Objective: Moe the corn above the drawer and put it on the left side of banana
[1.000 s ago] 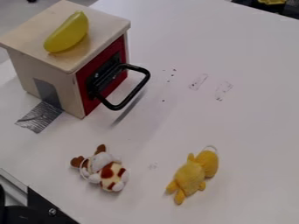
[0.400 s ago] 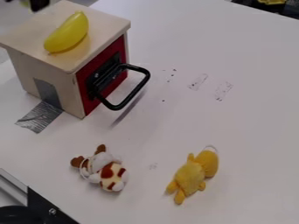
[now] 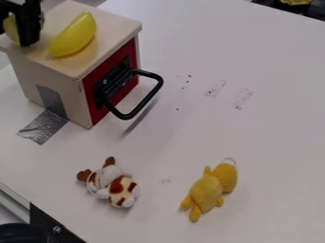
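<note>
Jaws just came down at left top edge of drawer [image 3: 32,71], corn [image 3: 11,29] apparently clamped between them (touching top? can't tell). Banana [image 3: 73,35] unmoved on drawer; side looks right, likely settle, release.

From fairly close, the one camera looks down at a slant on the boxy, pale wooden drawer unit with a red front [image 3: 73,97], facing its near corner from above its top.

Black jaws, blocky, straight-edged; black bracket [image 3: 14,6] above.
</note>
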Action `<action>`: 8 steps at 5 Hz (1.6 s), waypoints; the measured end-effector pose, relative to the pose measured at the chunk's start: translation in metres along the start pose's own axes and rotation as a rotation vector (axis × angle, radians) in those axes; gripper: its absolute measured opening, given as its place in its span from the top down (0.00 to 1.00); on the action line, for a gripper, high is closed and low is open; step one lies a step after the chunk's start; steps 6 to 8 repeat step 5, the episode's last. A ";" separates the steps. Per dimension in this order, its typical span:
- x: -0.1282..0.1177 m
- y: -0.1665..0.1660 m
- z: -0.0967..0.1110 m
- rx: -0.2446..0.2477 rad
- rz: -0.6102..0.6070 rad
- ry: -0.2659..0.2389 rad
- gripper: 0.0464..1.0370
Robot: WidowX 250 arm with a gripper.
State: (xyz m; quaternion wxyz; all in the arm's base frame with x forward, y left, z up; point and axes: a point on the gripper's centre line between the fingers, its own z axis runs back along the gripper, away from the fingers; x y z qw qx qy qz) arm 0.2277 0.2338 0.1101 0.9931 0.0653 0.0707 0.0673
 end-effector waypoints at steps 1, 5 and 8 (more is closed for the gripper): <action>0.001 0.001 -0.001 0.001 0.000 0.004 0.22; -0.013 -0.003 0.059 -0.028 0.002 -0.080 0.04; -0.013 -0.003 0.059 -0.028 0.002 -0.080 0.04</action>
